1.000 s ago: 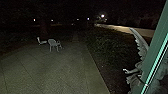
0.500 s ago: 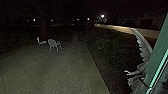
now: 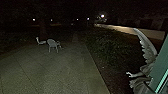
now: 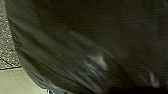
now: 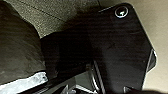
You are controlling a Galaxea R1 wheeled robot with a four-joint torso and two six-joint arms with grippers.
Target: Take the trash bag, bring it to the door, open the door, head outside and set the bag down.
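Yard spread across lower left of the head view, green door frame at lower right; bag bulged beside the robot's plate, presumably carried close to clear that frame, wrists seemingly low and drawn in, either gripper's hold on it impossible to tell.
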